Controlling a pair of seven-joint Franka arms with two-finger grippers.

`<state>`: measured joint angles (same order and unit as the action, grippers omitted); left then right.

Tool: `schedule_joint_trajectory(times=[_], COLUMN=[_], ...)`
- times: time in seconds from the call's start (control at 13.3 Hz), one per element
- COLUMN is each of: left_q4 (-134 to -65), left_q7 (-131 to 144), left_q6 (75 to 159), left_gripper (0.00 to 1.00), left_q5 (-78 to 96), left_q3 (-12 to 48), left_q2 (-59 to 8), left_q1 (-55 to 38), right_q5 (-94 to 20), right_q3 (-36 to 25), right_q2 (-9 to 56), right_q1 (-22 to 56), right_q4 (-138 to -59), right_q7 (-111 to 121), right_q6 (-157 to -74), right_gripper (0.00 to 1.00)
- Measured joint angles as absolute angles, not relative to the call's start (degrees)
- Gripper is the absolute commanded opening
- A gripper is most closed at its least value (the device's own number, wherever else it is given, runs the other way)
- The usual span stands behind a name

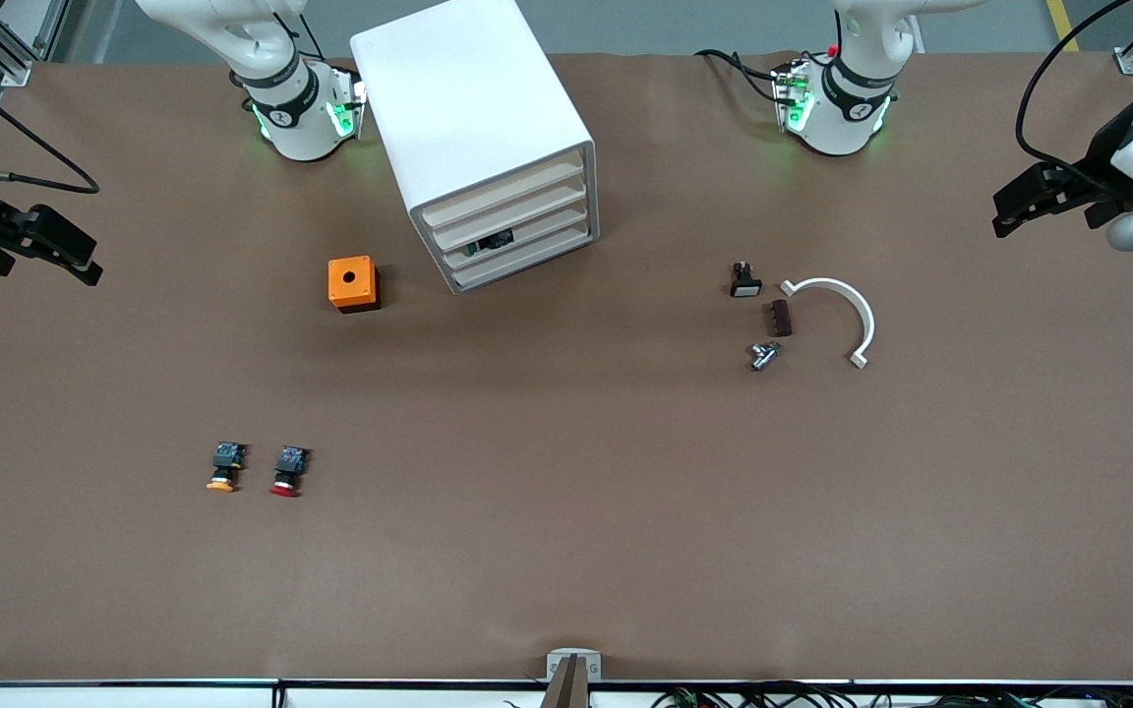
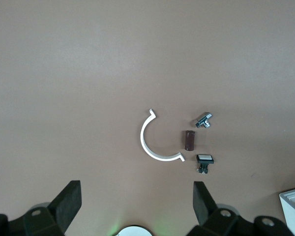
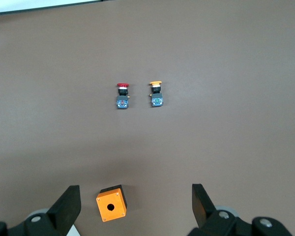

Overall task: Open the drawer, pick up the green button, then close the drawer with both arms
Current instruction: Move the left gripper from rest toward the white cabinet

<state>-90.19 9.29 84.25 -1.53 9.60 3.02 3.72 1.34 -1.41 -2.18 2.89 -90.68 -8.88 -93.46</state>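
Note:
The white cabinet [image 1: 473,118] stands near the robots' bases, between the two arms. Its four cream-fronted drawers [image 1: 512,221] are all shut. A small dark thing [image 1: 490,242] shows through a gap at the third drawer from the top; I cannot tell what it is. The green-capped button is hidden. My left gripper [image 1: 1004,211] [image 2: 136,194] is open and empty, up in the air at the left arm's end of the table. My right gripper [image 1: 89,261] [image 3: 135,194] is open and empty, up in the air at the right arm's end.
An orange box [image 1: 353,283] [image 3: 110,202] sits beside the cabinet. Orange-capped [image 1: 223,467] [image 3: 156,94] and red-capped [image 1: 287,471] [image 3: 122,96] buttons lie nearer the front camera. A white half ring [image 1: 867,320] [image 2: 142,142], brown block [image 1: 781,318], metal fitting [image 1: 763,354] and small switch [image 1: 745,282] lie toward the left arm's end.

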Motion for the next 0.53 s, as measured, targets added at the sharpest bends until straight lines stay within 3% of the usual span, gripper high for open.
schedule_joint_trajectory(times=[0.53], left_q4=[-89.7], left_q7=[9.2], left_q6=[84.2], left_gripper=[1.0], left_q5=[-1.5], left_q3=[9.9], left_q2=[0.7], left_q1=[3.6], right_q5=[1.3], right_q3=[-1.3], right_q2=[-2.2], right_q1=[2.4], right_q4=[-90.7], right_q7=[-8.8], right_q6=[-93.5], right_gripper=[1.0])
